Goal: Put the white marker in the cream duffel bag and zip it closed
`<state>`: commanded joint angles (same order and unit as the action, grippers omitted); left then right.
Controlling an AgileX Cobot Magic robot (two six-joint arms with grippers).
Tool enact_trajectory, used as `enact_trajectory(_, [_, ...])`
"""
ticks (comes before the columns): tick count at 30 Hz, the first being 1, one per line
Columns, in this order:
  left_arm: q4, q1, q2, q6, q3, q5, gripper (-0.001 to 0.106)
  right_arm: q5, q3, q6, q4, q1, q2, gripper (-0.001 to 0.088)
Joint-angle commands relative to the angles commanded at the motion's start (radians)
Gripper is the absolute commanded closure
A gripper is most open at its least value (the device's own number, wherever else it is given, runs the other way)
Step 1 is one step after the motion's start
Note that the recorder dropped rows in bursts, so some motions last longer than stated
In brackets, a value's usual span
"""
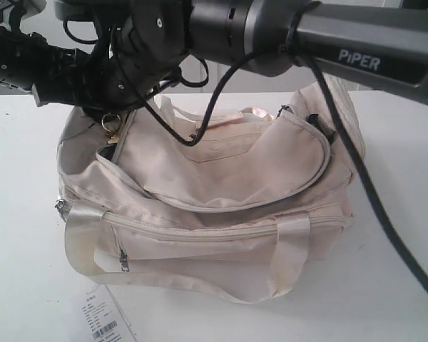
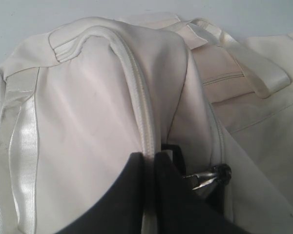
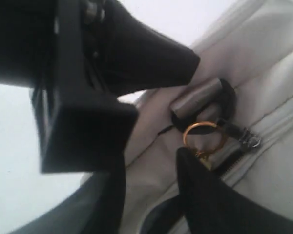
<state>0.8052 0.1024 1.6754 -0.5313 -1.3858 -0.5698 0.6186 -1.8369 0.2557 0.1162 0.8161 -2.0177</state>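
- No marker is visible anywhere; it is probably already inside the bag [image 1: 221, 185] lying on the bench [image 1: 28, 285].
- The top zip looks nearly closed, with a dark gap [image 1: 108, 152] at one end.
- Left tool [image 2: 149, 195] is clenched on the bag's zip seam.
- Right tool [image 3: 188, 107] is released, its jaws apart near the ring pull [image 3: 202, 136]; the last stretch of zip is not yet closed.

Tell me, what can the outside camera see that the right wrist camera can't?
Only the outside view shows the whole cream duffel bag with its looped strap handle and the barcode tag. Only the right wrist view shows the silver zipper pull close up and the right arm's black fingers spread apart. Both show the bag's cream fabric and the gold ring.
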Motion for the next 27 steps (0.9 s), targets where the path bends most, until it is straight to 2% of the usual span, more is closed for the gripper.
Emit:
enact_trajectory(6, [0.000,0.000,0.000,-0.003,0.000,0.000,0.105,-0.043,0.000,0.150,-0.116,0.002,-0.015,0.0403])
enact_trajectory(9, [0.000,0.000,0.000,-0.002,0.000,0.002,0.105,-0.039,-0.001,0.202,-0.173,0.002,-0.021,0.0452])
enact_trajectory(14, [0.000,0.000,0.000,-0.004,0.000,0.004,0.105,-0.048,-0.017,0.190,-0.181,0.031,-0.053,0.0454])
enact_trajectory(21, [0.000,0.000,0.000,-0.004,0.000,0.002,0.105,-0.002,-0.051,0.202,-0.350,0.048,-0.089,0.0445])
enact_trajectory(27, [0.000,0.000,0.000,-0.004,0.000,0.000,0.105,-0.016,-0.051,0.251,-0.435,0.048,-0.093,0.0422])
